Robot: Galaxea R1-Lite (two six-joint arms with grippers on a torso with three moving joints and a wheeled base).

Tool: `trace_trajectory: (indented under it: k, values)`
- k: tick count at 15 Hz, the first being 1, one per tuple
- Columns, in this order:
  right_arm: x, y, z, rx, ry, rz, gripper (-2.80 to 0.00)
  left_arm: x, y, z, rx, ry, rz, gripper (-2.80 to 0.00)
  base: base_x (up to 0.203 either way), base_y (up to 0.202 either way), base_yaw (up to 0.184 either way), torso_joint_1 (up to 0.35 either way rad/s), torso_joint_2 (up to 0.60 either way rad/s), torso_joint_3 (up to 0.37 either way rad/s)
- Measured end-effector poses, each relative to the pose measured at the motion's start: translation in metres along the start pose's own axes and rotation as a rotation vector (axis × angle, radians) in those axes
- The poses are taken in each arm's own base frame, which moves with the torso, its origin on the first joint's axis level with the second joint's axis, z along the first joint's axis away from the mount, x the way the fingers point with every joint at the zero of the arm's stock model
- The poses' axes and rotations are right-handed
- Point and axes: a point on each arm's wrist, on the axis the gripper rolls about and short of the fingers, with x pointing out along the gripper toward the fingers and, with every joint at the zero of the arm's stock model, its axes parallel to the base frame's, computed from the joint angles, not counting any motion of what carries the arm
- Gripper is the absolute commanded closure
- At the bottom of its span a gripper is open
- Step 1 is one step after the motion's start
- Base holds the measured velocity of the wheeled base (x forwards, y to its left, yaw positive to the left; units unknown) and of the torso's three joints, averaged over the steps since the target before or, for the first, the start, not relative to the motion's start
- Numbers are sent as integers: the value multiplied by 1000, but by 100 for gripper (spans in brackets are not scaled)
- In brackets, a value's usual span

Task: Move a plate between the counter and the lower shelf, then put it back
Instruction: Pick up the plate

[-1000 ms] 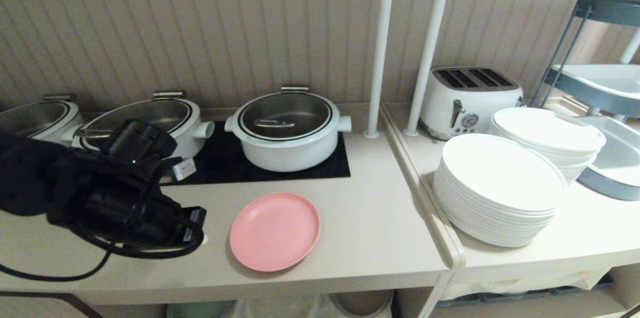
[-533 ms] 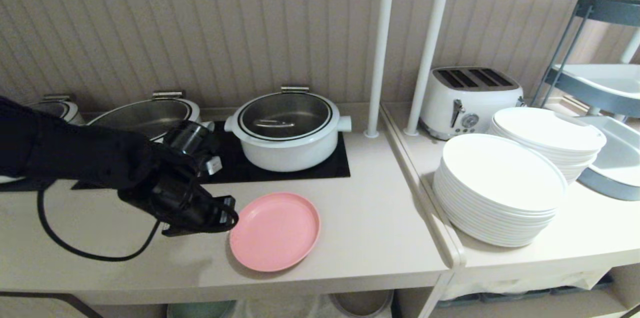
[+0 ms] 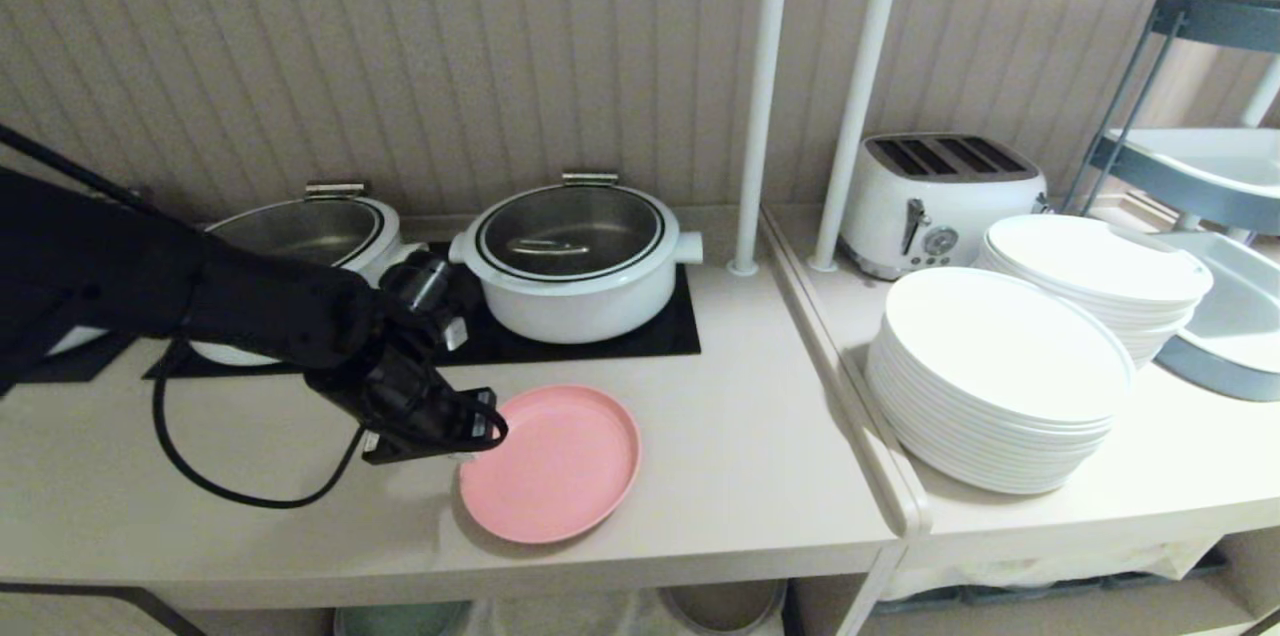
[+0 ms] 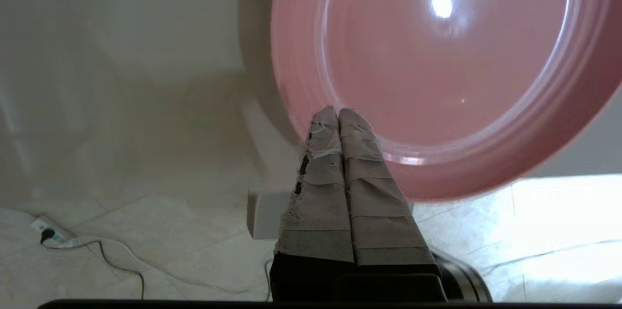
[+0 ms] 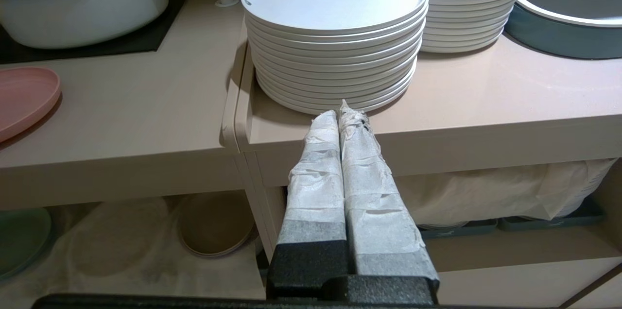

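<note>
The black left gripper [image 3: 490,426] is seen at the nine o'clock edge of the small round matte pink plate [image 3: 550,463], where a second ago it hung well to the left over bare worktop. Its taped fingers [image 4: 340,153] are pressed flat together with nothing between them, and in the left wrist view their tips lie just over the plate's rim; whether they touch it cannot be made out. The plate itself has not shifted: it lies flat on the smooth beige counter [image 3: 740,476], near the front edge, at six o'clock from the white lidded pot [image 3: 575,261] that stands on the black hob panel [image 3: 680,331].

From this approach it is judged that the pick-up is only beginning, and that the jaws must be spread before the rim can be taken.

Further right, two stacks of large white plates [image 3: 1000,376] and a white toaster [image 3: 940,201] are left untouched. The right gripper [image 5: 342,114] is parked above counter height in front of the counter's edge, closed and empty. Below, the cloth-lined lower shelf [image 5: 121,246] is glimpsed, awaiting the plate.
</note>
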Motion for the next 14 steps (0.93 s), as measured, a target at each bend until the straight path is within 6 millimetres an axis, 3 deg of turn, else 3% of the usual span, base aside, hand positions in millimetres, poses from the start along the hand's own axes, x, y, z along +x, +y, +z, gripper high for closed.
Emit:
trace_trajectory:
  k: [3,4,14]
  values:
    - [0,0,0,0,0,0,0,8,-2,5,3,-16,9,0,0,0,0,0,0,0]
    - [0,0,0,1,0,0,0,10,-2,5,4,-13,13,-280,0,0,0,0,0,0]
    - [0,0,0,0,0,0,0,17,-4,16,7,-26,13,-280,0,0,0,0,0,0]
